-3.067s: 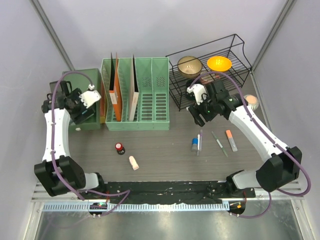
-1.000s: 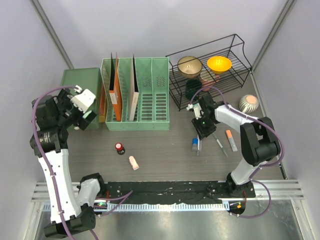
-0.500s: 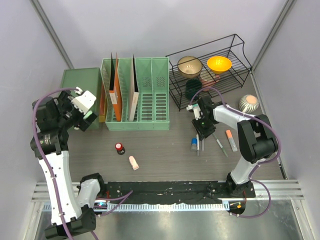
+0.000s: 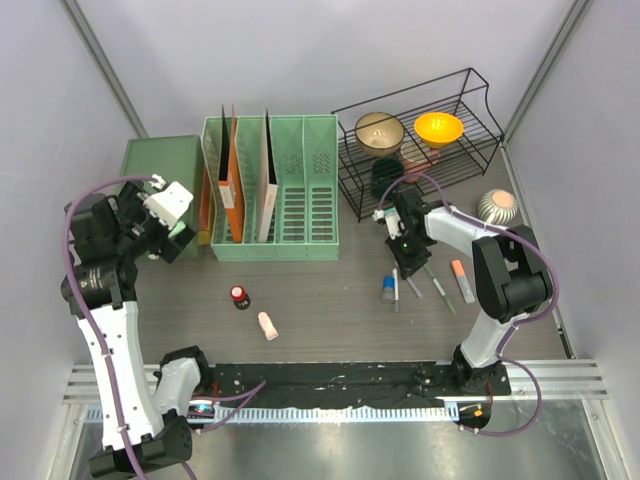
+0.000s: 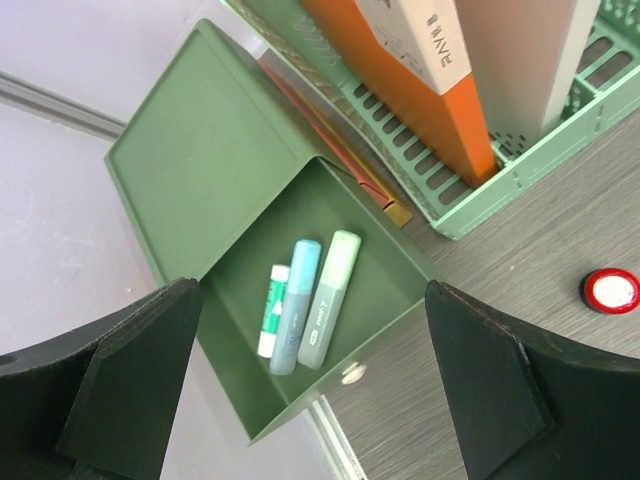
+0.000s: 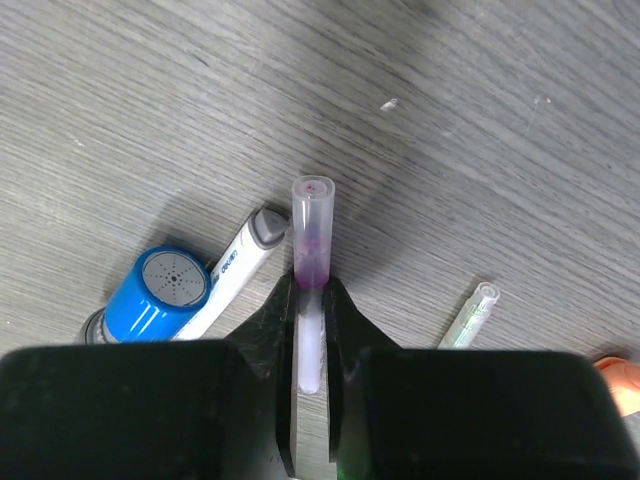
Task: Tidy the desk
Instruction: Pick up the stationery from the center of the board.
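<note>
On the dark wood-grain desk (image 4: 320, 290) my right gripper (image 6: 310, 300) (image 4: 405, 262) is down at the surface, shut on a pale pen with a clear purple-tinted cap (image 6: 311, 235); the pen lies flat between the fingertips. A white marker (image 6: 232, 275) and a blue-capped tube (image 6: 168, 288) lie just left of it. A thin green pen (image 6: 470, 315) lies to the right. My left gripper (image 5: 315, 390) (image 4: 175, 235) hangs wide open and empty above the dark green box (image 5: 210, 170), whose open drawer (image 5: 370, 300) holds three markers (image 5: 300, 305).
A light green file rack (image 4: 300, 190) with books stands at the back. A black wire rack (image 4: 470, 110) holds bowls, with a striped ball (image 4: 497, 207) beside it. An orange-tipped marker (image 4: 461, 281), a red-capped bottle (image 4: 239, 295) and a pink piece (image 4: 267, 325) lie loose.
The right gripper's fingers have closed on the purple-capped pen, after settling slightly over it. The left arm has moved slightly over the last second.
</note>
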Controlling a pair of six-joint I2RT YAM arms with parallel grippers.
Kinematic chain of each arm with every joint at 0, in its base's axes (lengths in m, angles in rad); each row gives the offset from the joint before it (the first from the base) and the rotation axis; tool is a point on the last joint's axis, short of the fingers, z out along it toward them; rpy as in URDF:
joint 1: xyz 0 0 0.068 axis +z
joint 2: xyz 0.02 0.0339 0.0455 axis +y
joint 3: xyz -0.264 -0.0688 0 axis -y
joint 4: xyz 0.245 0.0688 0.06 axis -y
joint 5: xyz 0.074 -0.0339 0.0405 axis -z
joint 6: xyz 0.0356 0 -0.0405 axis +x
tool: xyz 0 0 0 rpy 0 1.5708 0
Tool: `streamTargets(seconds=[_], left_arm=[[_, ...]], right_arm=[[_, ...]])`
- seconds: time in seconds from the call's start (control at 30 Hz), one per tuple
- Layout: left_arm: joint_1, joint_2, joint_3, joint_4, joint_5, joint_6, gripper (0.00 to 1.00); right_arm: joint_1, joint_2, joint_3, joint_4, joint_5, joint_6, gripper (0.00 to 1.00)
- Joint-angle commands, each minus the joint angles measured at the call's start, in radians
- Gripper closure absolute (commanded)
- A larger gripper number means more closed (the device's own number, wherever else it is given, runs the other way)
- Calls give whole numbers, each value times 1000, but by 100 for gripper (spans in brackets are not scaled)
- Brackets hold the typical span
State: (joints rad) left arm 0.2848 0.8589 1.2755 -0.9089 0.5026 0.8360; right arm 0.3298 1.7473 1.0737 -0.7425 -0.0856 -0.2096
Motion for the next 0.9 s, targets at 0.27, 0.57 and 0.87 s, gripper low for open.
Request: streamTargets(seconds=[0.27, 0.57, 0.87], left_arm=[[1, 18, 1, 20, 425, -236, 0], [-203, 18, -160, 503, 571, -742, 0], [-659, 221, -107, 728, 278, -926, 2]], right_arm=[[6, -137, 376, -247, -160, -66, 98], [43, -232, 589, -159, -525, -53, 98], [199, -290, 583, 130, -623, 54, 99]])
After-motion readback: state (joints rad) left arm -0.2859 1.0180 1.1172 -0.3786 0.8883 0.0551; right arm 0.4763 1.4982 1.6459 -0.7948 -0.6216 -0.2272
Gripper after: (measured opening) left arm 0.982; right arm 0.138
